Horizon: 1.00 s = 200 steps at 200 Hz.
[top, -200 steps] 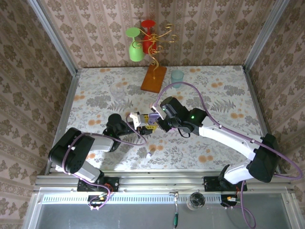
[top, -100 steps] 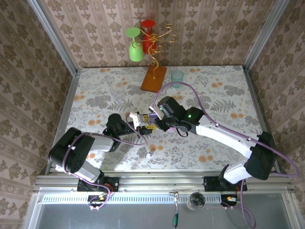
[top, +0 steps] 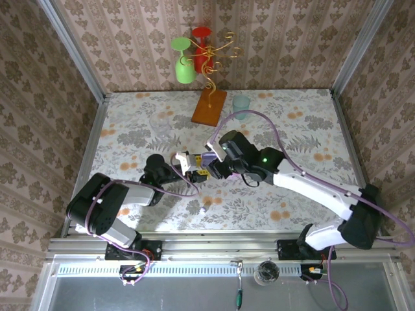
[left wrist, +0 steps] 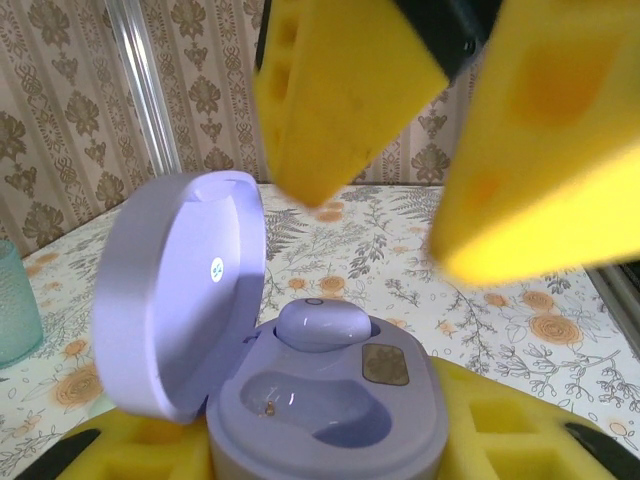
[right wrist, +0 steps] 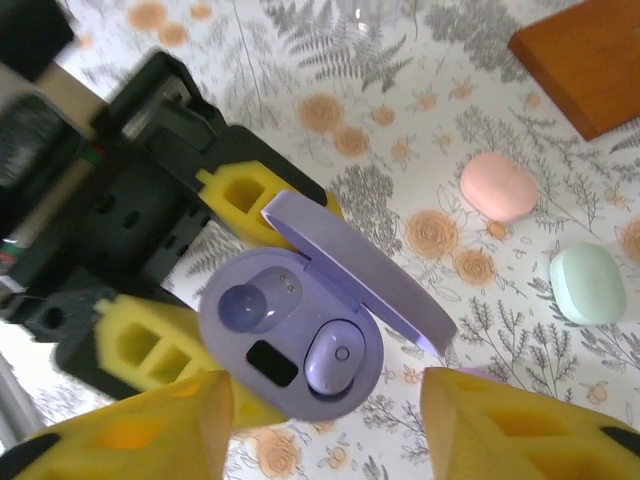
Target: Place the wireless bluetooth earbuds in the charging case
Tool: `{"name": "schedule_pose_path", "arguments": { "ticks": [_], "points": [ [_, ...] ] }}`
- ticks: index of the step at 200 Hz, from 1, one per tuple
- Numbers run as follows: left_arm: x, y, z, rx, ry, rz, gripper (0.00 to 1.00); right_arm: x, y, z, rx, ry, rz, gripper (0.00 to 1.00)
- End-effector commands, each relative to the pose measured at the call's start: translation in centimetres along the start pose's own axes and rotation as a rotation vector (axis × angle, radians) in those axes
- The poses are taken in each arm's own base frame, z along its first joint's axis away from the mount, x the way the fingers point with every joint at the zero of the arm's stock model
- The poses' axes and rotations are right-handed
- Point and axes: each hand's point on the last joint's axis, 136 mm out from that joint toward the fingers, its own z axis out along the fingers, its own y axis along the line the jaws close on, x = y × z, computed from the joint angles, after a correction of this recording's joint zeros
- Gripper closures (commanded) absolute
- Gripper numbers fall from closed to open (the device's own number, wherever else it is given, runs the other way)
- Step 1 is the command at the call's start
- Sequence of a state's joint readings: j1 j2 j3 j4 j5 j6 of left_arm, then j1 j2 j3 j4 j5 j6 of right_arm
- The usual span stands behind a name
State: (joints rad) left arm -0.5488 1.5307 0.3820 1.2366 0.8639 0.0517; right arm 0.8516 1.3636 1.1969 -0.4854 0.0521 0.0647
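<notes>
Purple earbud [left wrist: 320, 325] seated in one well of the open purple charging case [left wrist: 330, 420]; neighbouring well [left wrist: 300, 405] empty, with small metal contacts visible at its bottom and a dark rectangular patch [left wrist: 385, 365] set between the two wells. Lid [left wrist: 185, 290] swung up and back on its hinge, inner face turned toward the left wrist camera. Case body clamped between the yellow foam pads [left wrist: 510, 435] of the left gripper [left wrist: 325, 450], one pad against each flank, over the middle of the floral tablecloth [right wrist: 330, 60]. Right gripper [right wrist: 330, 435] poised directly above the case, its two yellow fingers [right wrist: 140, 430] spread wide with nothing held between them; same fingers seen from below in the left wrist view, one to each side overhead. On the cloth beyond the held case, a pink pebble-shaped case [right wrist: 498, 187] and a green pebble-shaped case [right wrist: 588, 284], both closed, near each other but apart. Farther back, in the top external view, a wooden base [top: 209, 107] carrying a gold wire stand [top: 217, 48] hung with a green glass [top: 185, 61] and a red glass [top: 201, 35]; teal cup [top: 241, 103] just beside the base, clear glass [top: 161, 123] to its left.
</notes>
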Motion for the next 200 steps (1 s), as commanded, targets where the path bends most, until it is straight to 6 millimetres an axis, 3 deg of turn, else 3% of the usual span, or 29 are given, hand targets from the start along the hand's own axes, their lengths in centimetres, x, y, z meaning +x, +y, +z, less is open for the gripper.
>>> {"name": "schedule_pose_path", "arguments": {
  "ticks": [1, 34, 58, 88, 132, 200],
  "points": [
    [-1.0, 0.3, -0.4, 0.001, -0.033, 0.007, 0.66, -2.1, -0.1, -2.4, -0.056, -0.145, 0.093, 0.39],
    [-1.3, 1.6, -1.2, -0.067, -0.037, -0.011, 0.66, -1.0, -2.0, -3.3, -0.061, -0.210, 0.268, 0.32],
    [-1.6, 2.7, -2.0, -0.116, -0.043, -0.030, 0.66, 1.5, -1.5, -2.4, -0.117, -0.166, 0.396, 0.31],
    [-1.7, 4.3, -3.4, -0.170, -0.045, -0.058, 0.66, 5.4, 0.5, -0.1, -0.182, -0.042, 0.568, 0.32],
    [-2.1, 5.2, -4.6, -0.204, -0.052, -0.045, 0.66, 9.4, 5.3, 3.5, -0.353, 0.088, 0.603, 0.35],
    [-2.8, 5.1, -5.1, -0.198, -0.064, -0.038, 0.65, 13.2, 9.0, 8.0, -0.463, 0.294, 0.545, 0.46]
  ]
}}
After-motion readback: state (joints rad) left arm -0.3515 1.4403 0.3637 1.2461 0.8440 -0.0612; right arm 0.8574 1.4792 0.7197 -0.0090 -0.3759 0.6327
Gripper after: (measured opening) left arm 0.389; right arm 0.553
